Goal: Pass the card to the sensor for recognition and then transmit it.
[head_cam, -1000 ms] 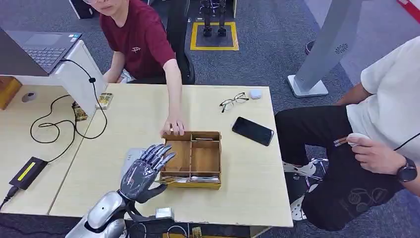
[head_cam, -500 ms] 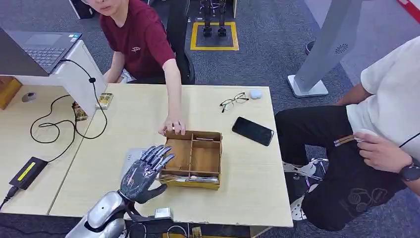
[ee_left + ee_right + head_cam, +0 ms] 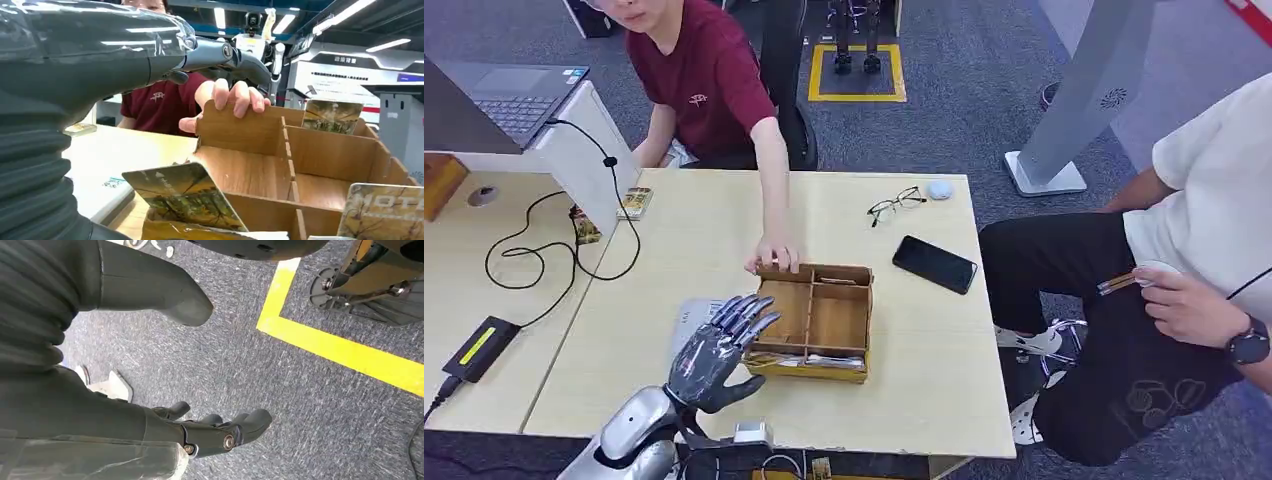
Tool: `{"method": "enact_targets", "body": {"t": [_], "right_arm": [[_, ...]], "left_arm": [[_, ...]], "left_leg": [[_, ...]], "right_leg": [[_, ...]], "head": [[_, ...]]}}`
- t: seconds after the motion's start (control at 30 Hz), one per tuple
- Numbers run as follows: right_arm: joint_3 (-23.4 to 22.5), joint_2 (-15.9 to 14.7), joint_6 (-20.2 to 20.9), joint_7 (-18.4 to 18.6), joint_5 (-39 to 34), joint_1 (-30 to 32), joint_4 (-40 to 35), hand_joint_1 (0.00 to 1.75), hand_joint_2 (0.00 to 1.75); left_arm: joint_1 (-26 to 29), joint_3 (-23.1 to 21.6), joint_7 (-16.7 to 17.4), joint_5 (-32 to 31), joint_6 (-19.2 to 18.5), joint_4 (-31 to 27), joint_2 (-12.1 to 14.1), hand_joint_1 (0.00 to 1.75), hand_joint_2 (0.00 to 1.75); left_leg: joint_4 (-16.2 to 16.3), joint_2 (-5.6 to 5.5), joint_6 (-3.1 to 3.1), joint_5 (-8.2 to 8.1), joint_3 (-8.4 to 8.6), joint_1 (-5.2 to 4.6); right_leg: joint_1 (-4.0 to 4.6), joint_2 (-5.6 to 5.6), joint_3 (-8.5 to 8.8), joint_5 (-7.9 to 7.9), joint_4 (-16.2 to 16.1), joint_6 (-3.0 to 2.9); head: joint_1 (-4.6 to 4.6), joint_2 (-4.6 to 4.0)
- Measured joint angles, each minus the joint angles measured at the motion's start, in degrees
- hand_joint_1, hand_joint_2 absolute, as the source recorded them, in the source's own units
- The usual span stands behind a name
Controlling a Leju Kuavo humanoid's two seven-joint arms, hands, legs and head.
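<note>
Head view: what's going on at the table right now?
The robot's left hand hovers with fingers spread over the near-left corner of the wooden divided box, holding nothing. Cards stand in the box's near compartments. A person in a red shirt grips the box's far rim with one hand. The right hand hangs by the floor, holding nothing. A phone and glasses lie beyond the box.

A pale wooden table (image 3: 674, 230) carries a divided wooden box (image 3: 812, 322); beyond the box lie a black phone (image 3: 934, 264), glasses (image 3: 895, 204) and, perhaps, an earbud case (image 3: 939, 189).
</note>
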Motion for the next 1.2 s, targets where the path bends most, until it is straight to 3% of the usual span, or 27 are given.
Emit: {"method": "enact_targets", "body": {"t": [0.5,0.53,0.83,1.2], "right_arm": [[-0.28,-0.02,0.22,0.0,0.02,0.0,0.0,0.0,1.75],[-0.31,-0.02,0.22,0.0,0.02,0.0,0.0,0.0,1.75],[-0.7,-0.07,0.22,0.05,0.09,-0.01,0.0,0.0,1.75],[-0.92,-0.07,0.26,0.15,0.07,-0.03,0.0,0.0,1.75]], "left_arm": [[0.0,0.0,0.0,-0.04,-0.11,0.0,0.0,0.03,1.75],[0.0,0.0,0.0,-0.02,-0.2,0.0,0.0,1.73,1.75],[0.08,0.0,-2.23,2.69,-2.45,-0.07,0.07,1.75,1.75],[0.12,0.0,-2.32,3.19,-3.04,-0.37,0.09,1.75,1.75]], "left_leg": [[0.0,0.0,0.0,0.0,0.0,0.0],[0.0,0.0,0.0,0.0,0.0,0.0],[0.0,0.0,0.0,0.0,0.0,0.0],[0.0,0.0,0.0,0.0,0.0,0.0]], "right_leg": [[0.0,0.0,0.0,0.0,0.0,0.0],[0.0,0.0,0.0,0.0,0.0,0.0],[0.0,0.0,0.0,0.0,0.0,0.0],[0.0,0.0,0.0,0.0,0.0,0.0]], "head": [[0.0,0.0],[0.0,0.0],[0.0,0.0],[0.0,0.0]]}}
